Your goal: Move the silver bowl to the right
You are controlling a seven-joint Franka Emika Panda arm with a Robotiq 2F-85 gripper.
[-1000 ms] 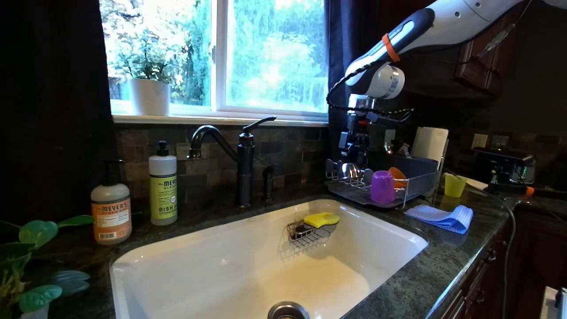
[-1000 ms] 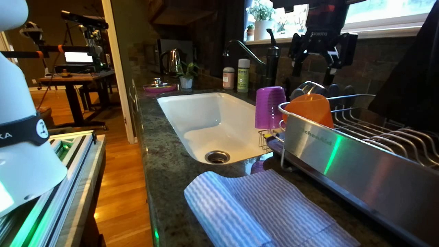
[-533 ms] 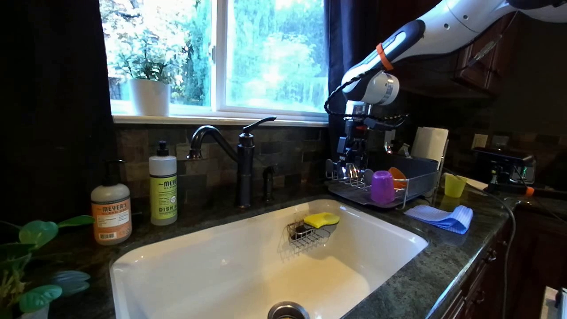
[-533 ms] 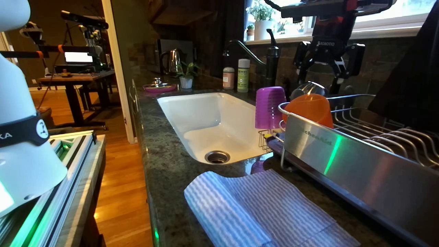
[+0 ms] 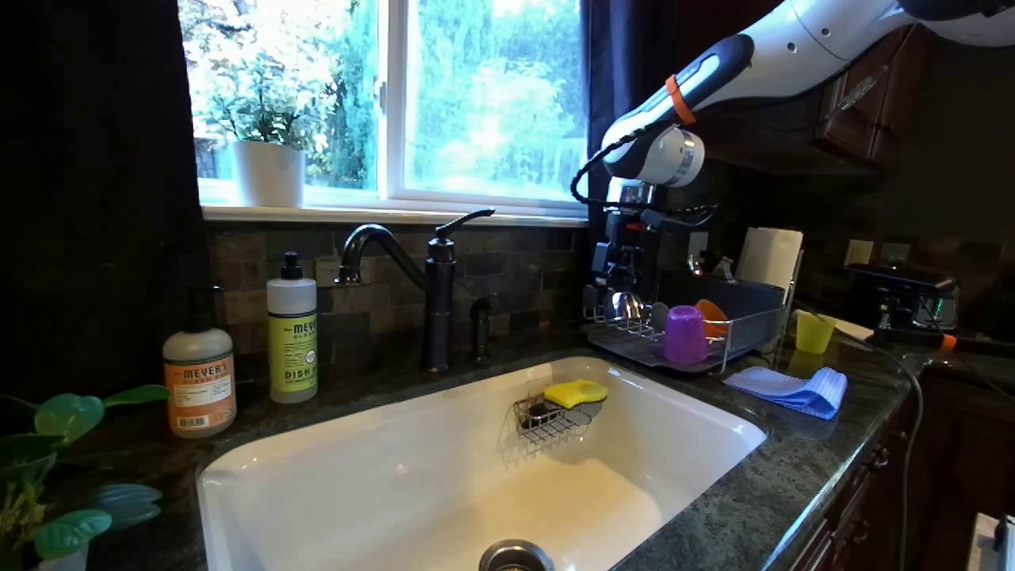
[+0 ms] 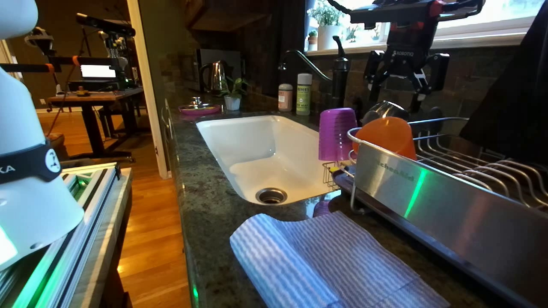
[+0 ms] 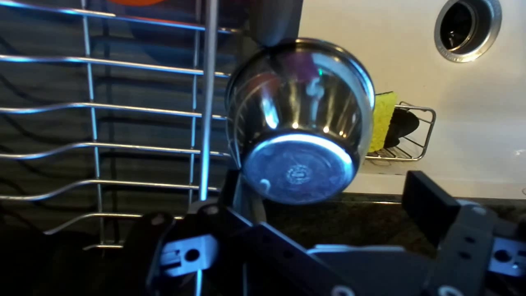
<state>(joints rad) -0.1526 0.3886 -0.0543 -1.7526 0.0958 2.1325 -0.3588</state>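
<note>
The silver bowl sits tipped over at the sink-side end of the dish rack, its flat bottom facing the wrist camera. It also shows in both exterior views, partly hidden behind an orange cup in one of them. My gripper is open, with its fingers wide apart and nothing held between them. One finger is close to the bowl's left lower edge in the wrist view; I cannot tell if it touches. The other finger is well to the right of the bowl. The gripper hangs just above and behind the bowl.
A purple cup and an orange cup stand upside down or tilted at the rack's end. The white sink holds a wire caddy with a yellow sponge. The faucet and wall are close. A blue cloth lies nearby.
My gripper has come down toward the bowl, then shifted a little to the left in both exterior views. It stays open. The bowl has not visibly moved.
</note>
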